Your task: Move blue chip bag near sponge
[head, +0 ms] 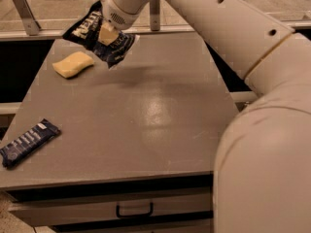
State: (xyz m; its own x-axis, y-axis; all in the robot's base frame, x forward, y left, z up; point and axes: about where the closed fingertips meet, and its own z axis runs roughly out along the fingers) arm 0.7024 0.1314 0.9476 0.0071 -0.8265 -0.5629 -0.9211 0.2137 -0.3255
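Observation:
The blue chip bag is a crumpled navy foil bag with white lettering, held in the air over the table's far left part. My gripper is shut on the bag's middle, reaching in from the upper right. The sponge is a pale yellow block lying on the grey table, just below and left of the hanging bag. The bag's lower end hangs close beside the sponge, to its right.
A flat dark blue bar wrapper lies at the table's front left edge. My white arm fills the right side of the view. A drawer with a handle sits under the table front. A rail runs behind the table.

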